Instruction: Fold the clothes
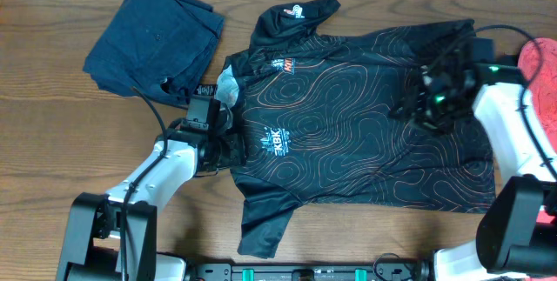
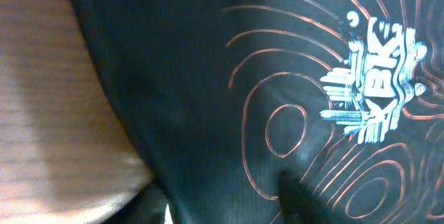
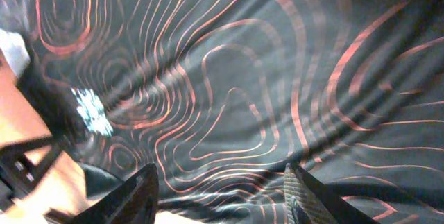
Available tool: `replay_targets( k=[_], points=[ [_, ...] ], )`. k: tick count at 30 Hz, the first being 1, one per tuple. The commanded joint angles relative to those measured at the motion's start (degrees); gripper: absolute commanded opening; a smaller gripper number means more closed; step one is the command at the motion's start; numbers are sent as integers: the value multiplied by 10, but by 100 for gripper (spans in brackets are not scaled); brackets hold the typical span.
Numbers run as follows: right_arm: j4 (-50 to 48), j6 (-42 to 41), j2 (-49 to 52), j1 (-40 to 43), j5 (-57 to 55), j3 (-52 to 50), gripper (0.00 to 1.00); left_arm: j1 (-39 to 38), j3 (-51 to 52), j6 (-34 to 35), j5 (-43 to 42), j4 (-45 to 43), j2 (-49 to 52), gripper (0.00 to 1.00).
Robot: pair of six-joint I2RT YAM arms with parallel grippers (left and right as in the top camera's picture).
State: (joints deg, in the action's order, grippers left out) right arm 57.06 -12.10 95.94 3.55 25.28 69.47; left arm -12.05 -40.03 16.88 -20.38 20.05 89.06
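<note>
The black jersey (image 1: 348, 133) with orange contour lines lies spread flat on the table, its KBK logo (image 1: 271, 137) towards the left and one sleeve hanging towards the front edge. My left gripper (image 1: 218, 133) is low at the jersey's left edge beside the collar. In the left wrist view its fingers (image 2: 222, 203) stand apart, with jersey cloth (image 2: 208, 78) between them and the logo (image 2: 378, 78) to the right. My right gripper (image 1: 432, 107) hovers over the right part of the jersey's body. In the right wrist view it is open (image 3: 222, 196) and empty above the cloth (image 3: 243, 78).
A folded navy-blue garment (image 1: 157, 42) lies at the back left, close to my left arm. A coral-red garment (image 1: 540, 63) shows at the right edge. The wooden table (image 1: 52, 133) is bare at the left.
</note>
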Motion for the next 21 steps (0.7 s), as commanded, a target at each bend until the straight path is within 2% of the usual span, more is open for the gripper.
replay_targets(
  k=[1,2,7,10,15,16,17,18,19,21],
  points=[
    [-6,14,0,-36,-26,-15,57,0,13,-9,14,-10,14,13],
    [-8,14,0,-47,-28,-22,57,2,12,-9,32,-13,14,6],
    [-28,3,0,-77,-29,-59,59,22,4,-9,92,-6,14,6],
    [-56,4,0,-91,-25,-92,58,43,-7,-9,100,-16,14,6],
    [-103,71,0,-132,42,-141,58,52,-16,-5,99,-77,14,6],
    [-108,71,0,-142,40,-148,57,52,-16,-4,97,-84,14,9],
    [-112,70,0,-149,33,-152,57,52,-16,-4,91,-86,14,17],
    [-113,62,0,-157,17,-155,58,52,-16,-3,83,-84,14,31],
    [-112,45,0,-161,-4,-155,58,52,-16,-3,76,-79,14,39],
    [-111,9,0,-165,-49,-156,59,52,-16,-3,69,-54,12,47]
  ],
)
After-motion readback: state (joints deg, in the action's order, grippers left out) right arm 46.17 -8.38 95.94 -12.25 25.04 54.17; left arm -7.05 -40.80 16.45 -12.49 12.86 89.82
